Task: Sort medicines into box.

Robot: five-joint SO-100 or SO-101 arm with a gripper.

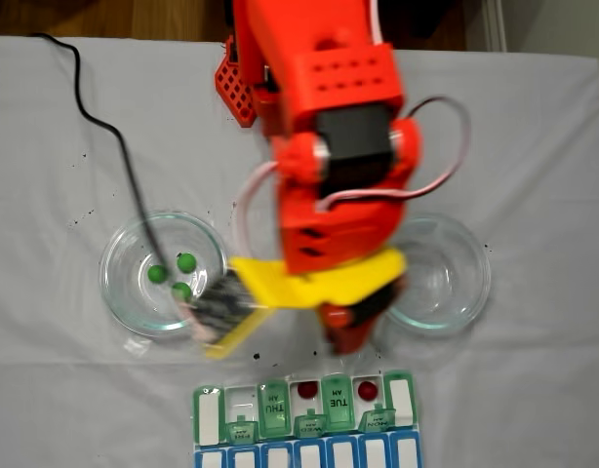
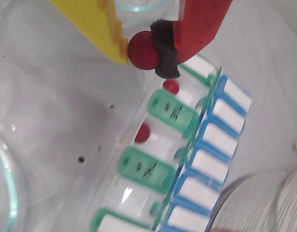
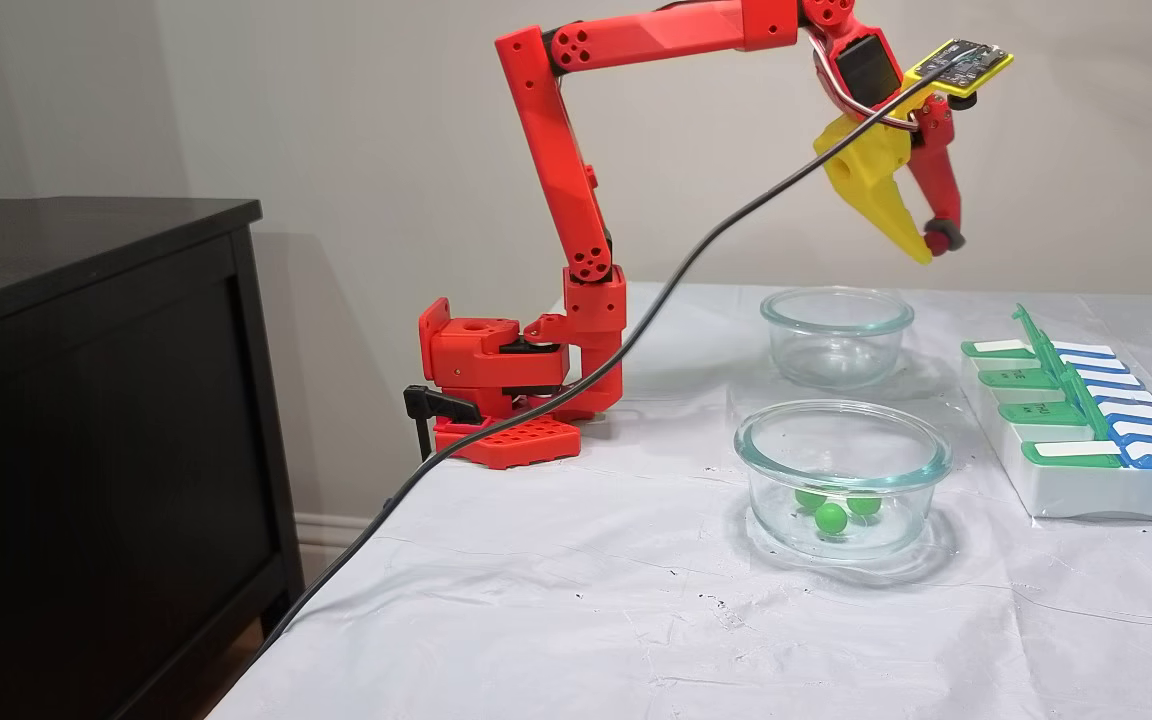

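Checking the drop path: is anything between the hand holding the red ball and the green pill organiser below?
Nothing: in a fixed view, the hand with the dark red ball hangs just short of the green lidded pill organiser with bare air between.

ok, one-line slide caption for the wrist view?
Tool holds a dark red ball just short of the green pill organiser, where two red balls already sit.

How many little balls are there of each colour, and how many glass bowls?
Green balls: 3, all in one bowl
Red balls: 3, one held between the fingers, two in the pill box
Glass bowls: 2
Total: 6 balls, 2 bowls, 8 things.
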